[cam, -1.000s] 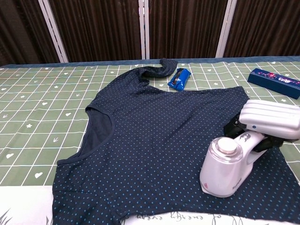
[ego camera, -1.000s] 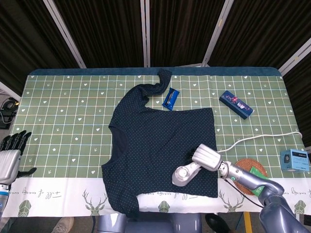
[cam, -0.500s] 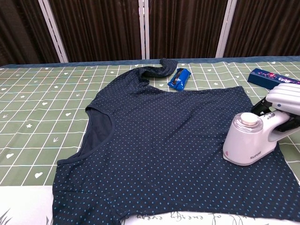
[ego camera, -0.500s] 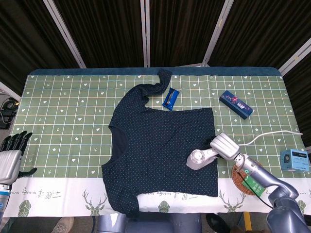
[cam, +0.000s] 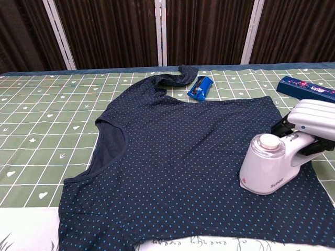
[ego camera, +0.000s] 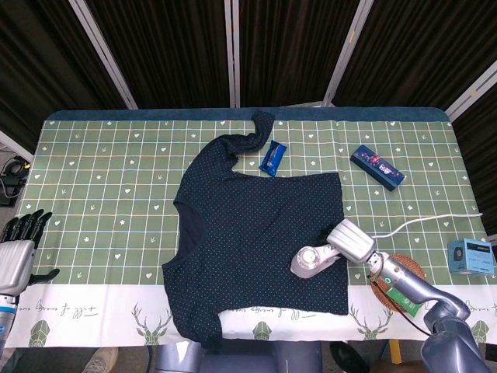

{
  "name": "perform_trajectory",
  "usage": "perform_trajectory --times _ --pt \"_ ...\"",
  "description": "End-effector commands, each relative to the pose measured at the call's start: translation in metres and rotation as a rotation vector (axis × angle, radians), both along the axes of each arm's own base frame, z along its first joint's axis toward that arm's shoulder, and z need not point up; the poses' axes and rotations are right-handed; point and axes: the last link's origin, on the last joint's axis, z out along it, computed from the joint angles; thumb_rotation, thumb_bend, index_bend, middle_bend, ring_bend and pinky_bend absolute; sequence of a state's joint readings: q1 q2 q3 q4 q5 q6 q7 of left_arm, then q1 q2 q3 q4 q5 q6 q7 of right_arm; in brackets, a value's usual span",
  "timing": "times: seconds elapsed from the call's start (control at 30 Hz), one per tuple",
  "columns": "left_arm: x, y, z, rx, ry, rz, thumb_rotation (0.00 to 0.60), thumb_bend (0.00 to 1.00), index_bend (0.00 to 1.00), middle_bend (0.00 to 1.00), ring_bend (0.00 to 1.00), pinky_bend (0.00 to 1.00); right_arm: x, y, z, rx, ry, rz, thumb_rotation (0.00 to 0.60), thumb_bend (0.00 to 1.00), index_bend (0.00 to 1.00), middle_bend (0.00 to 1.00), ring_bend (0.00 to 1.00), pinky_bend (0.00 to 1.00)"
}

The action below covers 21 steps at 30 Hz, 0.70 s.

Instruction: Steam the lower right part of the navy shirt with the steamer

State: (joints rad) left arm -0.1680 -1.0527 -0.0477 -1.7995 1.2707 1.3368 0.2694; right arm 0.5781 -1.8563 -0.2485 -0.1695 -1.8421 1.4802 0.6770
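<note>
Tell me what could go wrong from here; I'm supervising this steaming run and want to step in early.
1. The steamer sits flat on the shirt; lingering may scorch or wet the fabric.
2. Its cord trails past the coaster and could snag or drag it.
3. The right robot hand works near the shirt's edge, so a stroke may bunch the hem.

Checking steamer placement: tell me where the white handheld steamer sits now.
In the head view the white handheld steamer rests on the navy dotted shirt, lower right part, held by the right hand, left of the round woven coaster.
</note>
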Motion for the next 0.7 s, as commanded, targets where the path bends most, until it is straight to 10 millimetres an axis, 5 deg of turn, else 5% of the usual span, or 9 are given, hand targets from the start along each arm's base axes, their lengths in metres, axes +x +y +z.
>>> perform_trajectory --times 0.03,0.4,0.7 --pt "0.0 0.0 0.0 -0.001 -0.001 0.0 0.6 0.0 0.0 0.0 0.0 0.0 0.005 0.005 -0.005 0.027 -0.015 0.022 0.6 0.87 0.79 0.67 0.67 0.92" --pt "0.0 0.0 0.0 -0.001 -0.002 0.0 0.6 0.0 0.0 0.0 0.0 0.0 0.026 0.029 -0.024 0.123 -0.085 0.149 0.6 0.87 0.79 0.67 0.67 0.92" --pt "0.0 0.0 0.001 -0.001 -0.003 0.0 0.6 0.0 0.0 0.0 0.0 0.0 0.023 0.025 -0.017 0.095 -0.104 0.123 0.6 0.87 0.79 0.67 0.67 0.92"
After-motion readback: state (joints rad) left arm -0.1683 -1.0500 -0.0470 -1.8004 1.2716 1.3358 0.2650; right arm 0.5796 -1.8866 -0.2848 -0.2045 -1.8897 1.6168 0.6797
